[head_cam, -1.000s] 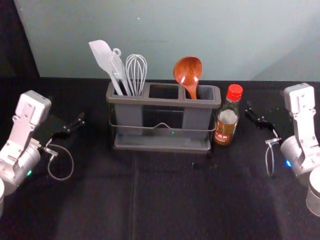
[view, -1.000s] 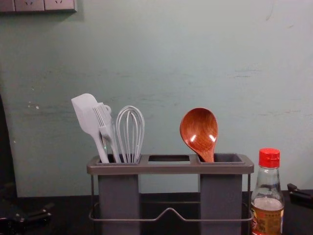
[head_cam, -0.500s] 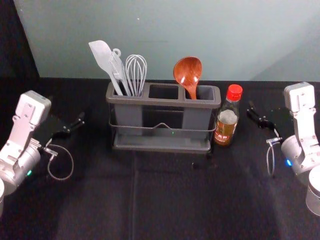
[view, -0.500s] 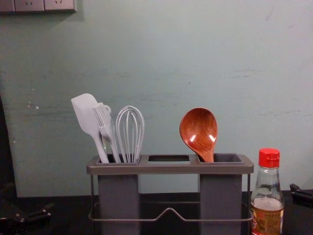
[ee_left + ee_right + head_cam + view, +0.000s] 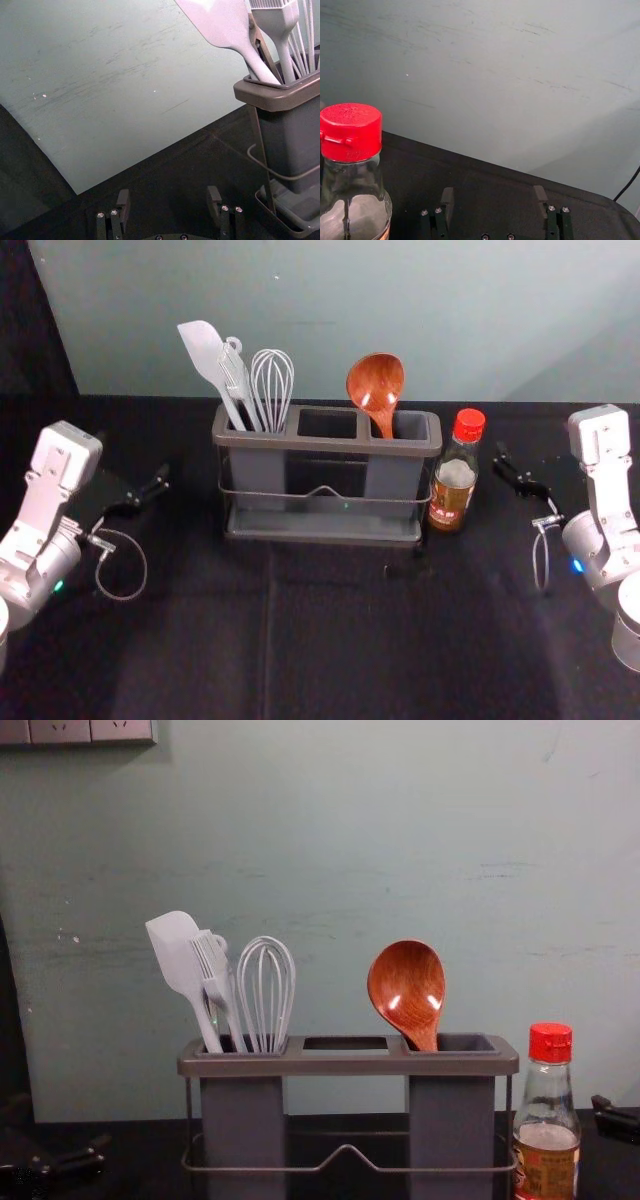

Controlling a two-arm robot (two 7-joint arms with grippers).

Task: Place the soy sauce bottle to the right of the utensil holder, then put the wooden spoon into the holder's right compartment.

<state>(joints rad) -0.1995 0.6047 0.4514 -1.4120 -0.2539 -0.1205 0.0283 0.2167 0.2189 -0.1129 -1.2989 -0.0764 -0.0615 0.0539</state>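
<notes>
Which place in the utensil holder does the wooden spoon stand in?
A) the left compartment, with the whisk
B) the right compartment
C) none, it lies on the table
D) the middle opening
B, since the wooden spoon rises from the right compartment, on the side nearest the soy sauce bottle.

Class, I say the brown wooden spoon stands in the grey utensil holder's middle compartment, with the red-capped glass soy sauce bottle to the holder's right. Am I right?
Not quite: the head view shows the brown wooden spoon in the right compartment, not the middle one. The red-capped glass soy sauce bottle is indeed right of the grey utensil holder.
</notes>
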